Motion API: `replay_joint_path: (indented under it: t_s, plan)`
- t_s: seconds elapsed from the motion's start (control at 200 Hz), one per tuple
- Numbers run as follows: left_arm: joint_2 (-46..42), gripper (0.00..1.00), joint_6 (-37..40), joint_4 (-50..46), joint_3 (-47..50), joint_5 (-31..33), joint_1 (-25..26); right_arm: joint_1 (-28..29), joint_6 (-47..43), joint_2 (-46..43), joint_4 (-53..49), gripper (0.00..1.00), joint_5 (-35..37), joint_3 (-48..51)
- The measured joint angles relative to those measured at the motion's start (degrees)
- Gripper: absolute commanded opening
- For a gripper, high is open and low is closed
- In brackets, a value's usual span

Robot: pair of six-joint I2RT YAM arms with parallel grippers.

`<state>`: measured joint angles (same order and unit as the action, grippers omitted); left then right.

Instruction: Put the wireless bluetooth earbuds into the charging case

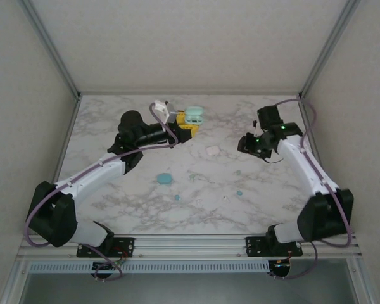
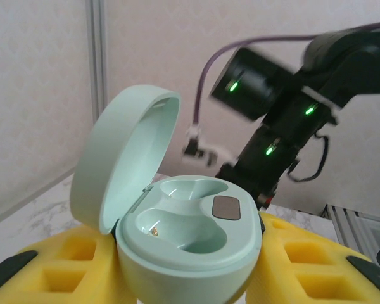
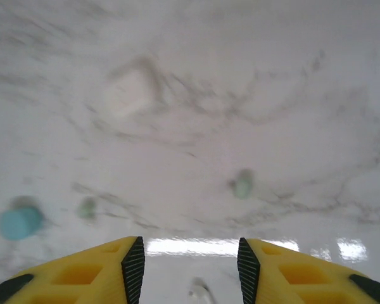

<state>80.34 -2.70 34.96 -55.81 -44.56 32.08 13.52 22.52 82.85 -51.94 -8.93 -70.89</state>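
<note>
The left gripper [image 1: 186,129] clamps a pale green case [image 2: 189,250], its lid standing open. Small earbuds [image 1: 239,192] lie loose and scattered on the marble table [image 1: 133,204], near its middle. The right gripper [image 3: 189,261] hovers above them, fingers moderately apart with nothing between them.
</note>
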Motion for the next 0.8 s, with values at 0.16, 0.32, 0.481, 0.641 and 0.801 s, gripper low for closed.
replay_joint_path:
  t_s: [0.16,0.32,0.481,0.641,0.801]
  plan:
    - [-0.7,0.33,-0.2,0.0,0.6,0.2,0.0,0.0,1.3,6.6,1.3,0.45,0.4,3.1]
    - [-0.9,0.33,-0.2,0.0,0.7,0.3,0.0,-0.6,3.3,8.1,4.2,0.42,-0.5,7.0]
    - [-0.9,0.33,-0.2,0.0,0.7,0.3,0.0,-1.5,4.3,9.6,8.2,0.40,-2.9,9.6]
    - [-0.9,0.33,-0.2,0.0,0.7,0.3,0.0,-1.7,5.0,11.9,11.1,0.41,-4.7,11.0]
    - [-0.9,0.33,-0.2,0.0,0.7,0.3,0.0,-1.7,5.4,13.3,12.5,0.42,-4.9,12.0]
